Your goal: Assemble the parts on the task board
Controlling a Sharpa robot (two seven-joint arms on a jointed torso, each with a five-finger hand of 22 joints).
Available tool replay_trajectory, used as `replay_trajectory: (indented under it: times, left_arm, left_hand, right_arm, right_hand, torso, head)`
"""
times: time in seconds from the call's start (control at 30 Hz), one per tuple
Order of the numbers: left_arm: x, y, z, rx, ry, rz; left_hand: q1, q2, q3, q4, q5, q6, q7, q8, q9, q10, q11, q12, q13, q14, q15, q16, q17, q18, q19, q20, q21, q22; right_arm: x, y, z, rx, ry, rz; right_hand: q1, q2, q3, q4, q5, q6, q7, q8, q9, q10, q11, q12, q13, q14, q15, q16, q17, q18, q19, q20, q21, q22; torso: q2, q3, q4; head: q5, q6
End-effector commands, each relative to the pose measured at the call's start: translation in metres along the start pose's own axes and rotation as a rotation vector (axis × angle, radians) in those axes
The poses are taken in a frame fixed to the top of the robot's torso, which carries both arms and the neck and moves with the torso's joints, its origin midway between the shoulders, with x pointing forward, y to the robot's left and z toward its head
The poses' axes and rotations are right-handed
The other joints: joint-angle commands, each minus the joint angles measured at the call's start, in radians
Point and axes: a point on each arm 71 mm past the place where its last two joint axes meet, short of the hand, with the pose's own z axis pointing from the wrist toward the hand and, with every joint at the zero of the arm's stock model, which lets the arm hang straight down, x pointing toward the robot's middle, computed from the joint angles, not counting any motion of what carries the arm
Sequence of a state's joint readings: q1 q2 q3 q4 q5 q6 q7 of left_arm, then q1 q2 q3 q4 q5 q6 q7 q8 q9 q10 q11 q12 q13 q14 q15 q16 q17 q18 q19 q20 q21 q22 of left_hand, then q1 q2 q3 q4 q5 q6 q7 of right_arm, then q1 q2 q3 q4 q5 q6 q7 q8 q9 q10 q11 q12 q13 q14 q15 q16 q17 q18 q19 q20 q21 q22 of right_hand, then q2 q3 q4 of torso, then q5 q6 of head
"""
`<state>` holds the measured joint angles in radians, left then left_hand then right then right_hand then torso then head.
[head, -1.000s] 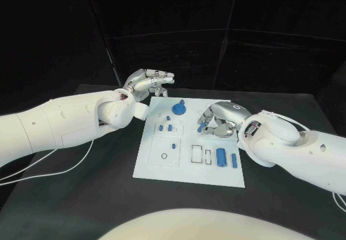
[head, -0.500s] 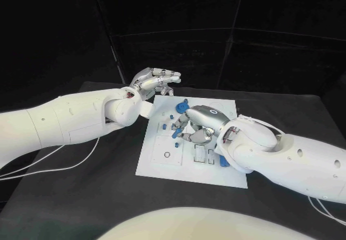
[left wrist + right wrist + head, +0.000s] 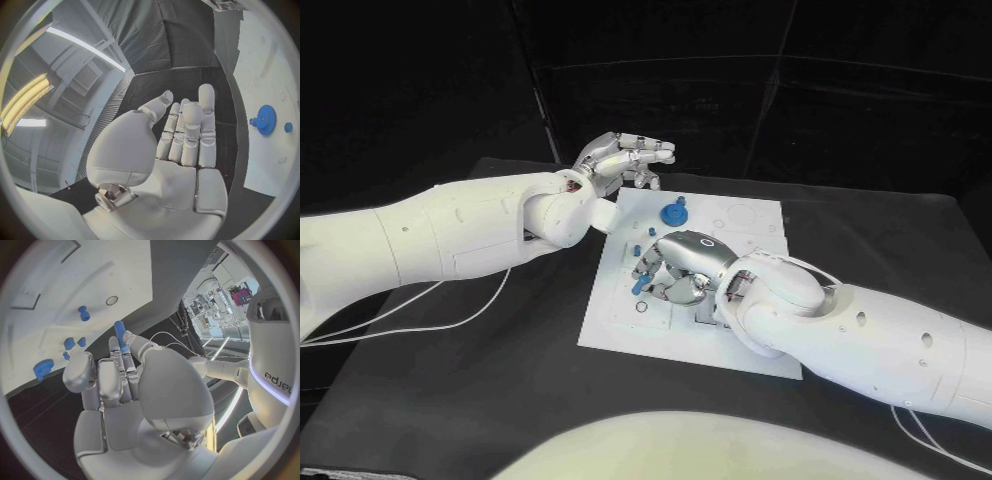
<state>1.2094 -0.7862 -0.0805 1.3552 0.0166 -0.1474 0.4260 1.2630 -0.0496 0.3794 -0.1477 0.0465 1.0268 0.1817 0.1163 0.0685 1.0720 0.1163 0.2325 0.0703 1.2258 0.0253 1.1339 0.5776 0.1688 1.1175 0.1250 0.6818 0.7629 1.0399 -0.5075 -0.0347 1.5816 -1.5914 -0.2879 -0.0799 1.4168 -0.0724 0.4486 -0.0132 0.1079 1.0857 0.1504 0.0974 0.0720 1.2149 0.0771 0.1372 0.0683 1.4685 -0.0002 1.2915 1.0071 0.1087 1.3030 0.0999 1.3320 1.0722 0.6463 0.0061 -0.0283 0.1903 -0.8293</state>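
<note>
The task board (image 3: 610, 325) lies flat in the middle of the black tabletop (image 3: 473, 400), and everything here is placed against it. Over its near half hangs the right hand (image 3: 678, 268), palm down, its fingers (image 3: 119, 362) curled in and pinching a slim blue peg (image 3: 639, 284); in the right wrist view that peg (image 3: 119, 335) sticks out beyond the fingertips toward the board's left side. Just beside the peg's tip, on the board's near left part, is a small round hole (image 3: 639, 307). A little farther up the board, by the hand's far side, small blue parts (image 3: 635, 246) stand in it; the right wrist view shows several such parts (image 3: 83, 313) set apart on the white surface. Farther still, near the board's far edge, stands a blue gear (image 3: 675, 213) with a smaller blue part right against its far side. Past the board's far left corner, above the tabletop, hovers the left hand (image 3: 620, 157), clear of the board. Its fingers (image 3: 187, 132) lie fairly straight, close side by side, and hold nothing; the left wrist view shows the gear (image 3: 266, 120) well apart from them.
</note>
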Motion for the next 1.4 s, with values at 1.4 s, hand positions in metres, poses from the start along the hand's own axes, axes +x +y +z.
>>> replay_trajectory:
  times: [1.4]
  left_arm:
    - [0.001,-0.001,0.001,0.005,0.012,-0.008]
  left_hand:
    - [-0.005,0.01,-0.007,0.005,0.005,-0.007,0.0,0.007,0.0,-0.008,-0.003,0.009,0.0,-0.004,0.005,-0.003,-0.001,0.014,-0.002,0.007,-0.007,-0.002]
  right_arm:
    - [0.025,-0.007,0.006,0.044,0.148,-0.077]
  right_hand:
    - [-0.002,-0.014,0.008,-0.002,0.005,0.005,0.002,0.001,0.001,0.006,-0.001,-0.005,0.0,0.01,-0.007,-0.001,-0.006,-0.007,0.001,0.0,-0.001,-0.006]
  torso:
    - [0.0,0.0005,-0.0017]
  head:
    - [0.013,-0.01]
